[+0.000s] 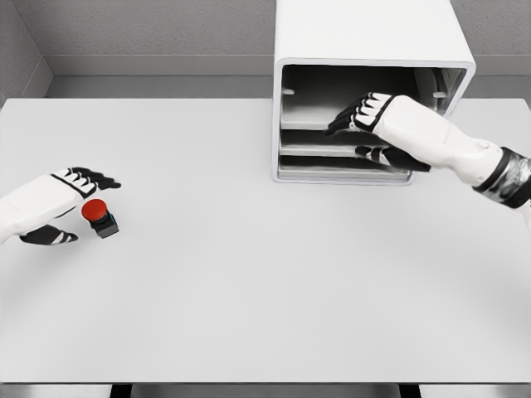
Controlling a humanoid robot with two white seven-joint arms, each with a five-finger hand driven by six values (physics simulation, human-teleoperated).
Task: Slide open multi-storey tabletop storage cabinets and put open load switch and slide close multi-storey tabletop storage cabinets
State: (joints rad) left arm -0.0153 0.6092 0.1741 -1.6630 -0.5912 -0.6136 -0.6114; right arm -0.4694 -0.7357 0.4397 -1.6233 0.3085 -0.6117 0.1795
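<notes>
The white storage cabinet (365, 41) stands at the back of the table, right of the middle, its front facing me with stacked drawers. My right hand (371, 133) is at that front: its fingers (353, 116) reach over the lip of the upper drawer (311, 126) and the thumb lies below it, but the hand is open, not clasping the drawer's front. The load switch (99, 217), a small dark block with a red round button, sits on the table at the far left. My left hand (70, 207) lies just left of it, open, fingers above and thumb below, not gripping it.
The white table (265, 290) spans the view, its front edge near the bottom. A grey wall (149, 33) rises behind the cabinet. Two lower drawers (332, 170) sit flush in the cabinet under the right hand.
</notes>
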